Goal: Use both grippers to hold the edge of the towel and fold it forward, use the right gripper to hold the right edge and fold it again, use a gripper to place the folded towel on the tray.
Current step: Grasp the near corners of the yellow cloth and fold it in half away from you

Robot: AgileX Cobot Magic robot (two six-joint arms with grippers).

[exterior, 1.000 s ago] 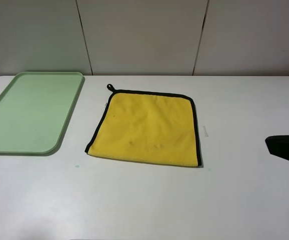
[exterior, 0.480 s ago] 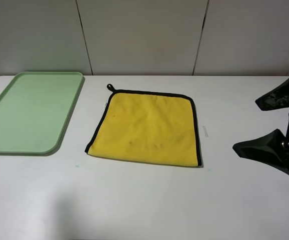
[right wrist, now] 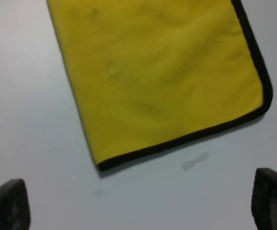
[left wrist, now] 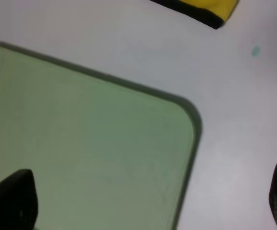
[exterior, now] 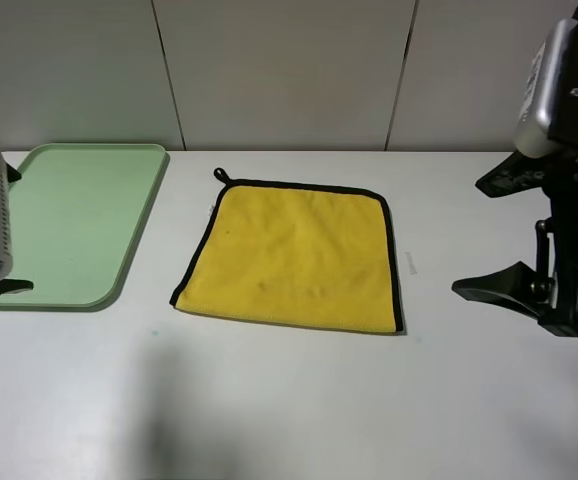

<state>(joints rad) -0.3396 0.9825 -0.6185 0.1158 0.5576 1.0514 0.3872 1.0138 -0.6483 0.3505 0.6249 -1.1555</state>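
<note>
The yellow towel lies flat and unfolded at the table's middle. Its black-trimmed edge runs down the right side, with a small loop at the far left corner. The pale green tray sits at the left and holds nothing. My right gripper hovers open to the right of the towel, jaws wide apart and holding nothing. The right wrist view shows the towel ahead of the right gripper's black fingertips. My left gripper is open above the tray's near corner, with a towel corner beyond.
A small pale scrap lies on the white table just right of the towel. A tiny teal speck marks the table near the towel's front left corner. Grey wall panels close off the back.
Both arms have come into the exterior high view. The right gripper has swung in from the right edge toward the towel. The left gripper has appeared over the tray's near corner.
</note>
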